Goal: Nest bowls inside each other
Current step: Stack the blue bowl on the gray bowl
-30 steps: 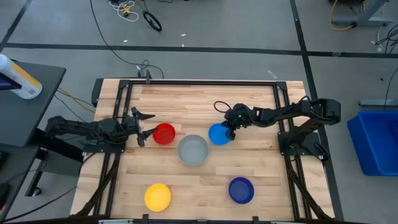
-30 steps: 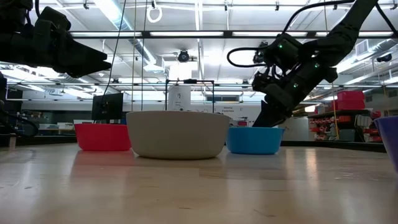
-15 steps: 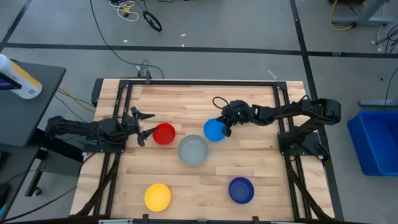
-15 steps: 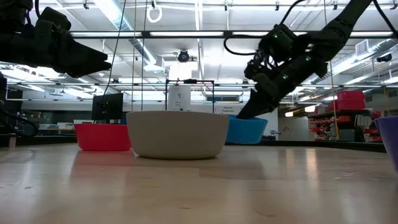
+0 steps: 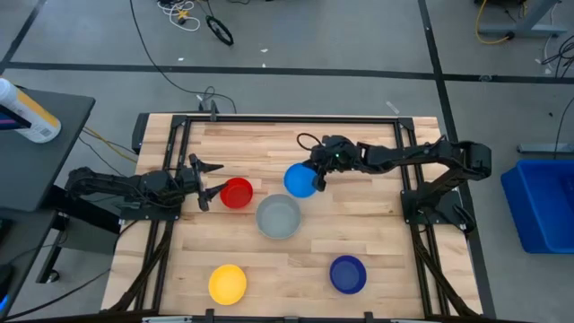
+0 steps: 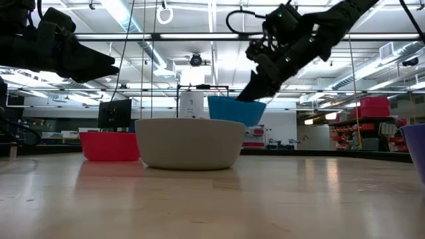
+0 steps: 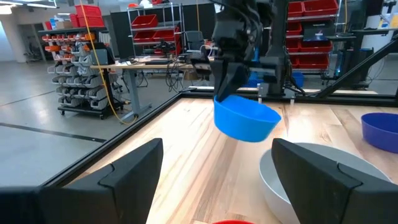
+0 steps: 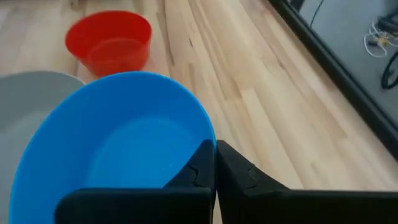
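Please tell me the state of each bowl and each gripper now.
Light blue bowl: lifted, clamped by its rim.
Grey bowl: on table, empty.
Red bowl: on table, empty.
Yellow bowl: on table.
Dark blue bowl: on table.
Right gripper: shut on light blue bowl.
Left gripper: open, beside red bowl.

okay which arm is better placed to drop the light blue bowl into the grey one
The right. Its gripper is shut on the light blue bowl's rim, holding it in the air near the grey bowl. The left gripper waits open and empty beside the red bowl.
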Robot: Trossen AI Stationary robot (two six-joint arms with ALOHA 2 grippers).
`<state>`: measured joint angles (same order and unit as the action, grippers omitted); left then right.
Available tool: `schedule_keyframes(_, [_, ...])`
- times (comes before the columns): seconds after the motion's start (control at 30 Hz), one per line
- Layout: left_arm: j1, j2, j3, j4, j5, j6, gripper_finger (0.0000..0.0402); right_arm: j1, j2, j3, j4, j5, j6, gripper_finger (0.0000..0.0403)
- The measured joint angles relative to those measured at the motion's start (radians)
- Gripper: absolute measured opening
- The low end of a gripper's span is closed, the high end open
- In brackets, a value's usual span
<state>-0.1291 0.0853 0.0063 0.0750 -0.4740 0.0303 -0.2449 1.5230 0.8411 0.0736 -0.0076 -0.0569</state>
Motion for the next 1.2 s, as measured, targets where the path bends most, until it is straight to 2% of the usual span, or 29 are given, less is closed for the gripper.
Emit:
schedule_keyframes(0.3, [0.000, 0.000, 0.000, 0.000, 0.000, 0.000, 0.0307, 0.071, 0.000, 0.098, -0.033, 0.000, -0.012, 0.0001])
schedule_keyframes(0.53, [0.000, 0.000, 0.000, 0.000, -0.003, 0.000, 0.0307, 0.147, 0.000, 0.117, -0.025, -0.001, 0.028, 0.0001])
schedule_keyframes(0.73, [0.000, 0.000, 0.000, 0.000, -0.004, 0.000, 0.0307, 0.204, 0.000, 0.117, -0.002, 0.061, 0.057, 0.0001])
schedule_keyframes(0.93, [0.000, 0.000, 0.000, 0.000, -0.004, 0.000, 0.0307, 0.214, 0.010, 0.117, 0.044, 0.084, 0.077, 0.0001])
schedule_keyframes(1.2, [0.000, 0.000, 0.000, 0.001, -0.005, 0.008, 0.0307, 0.214, 0.087, 0.117, 0.128, 0.075, 0.098, 0.0001])
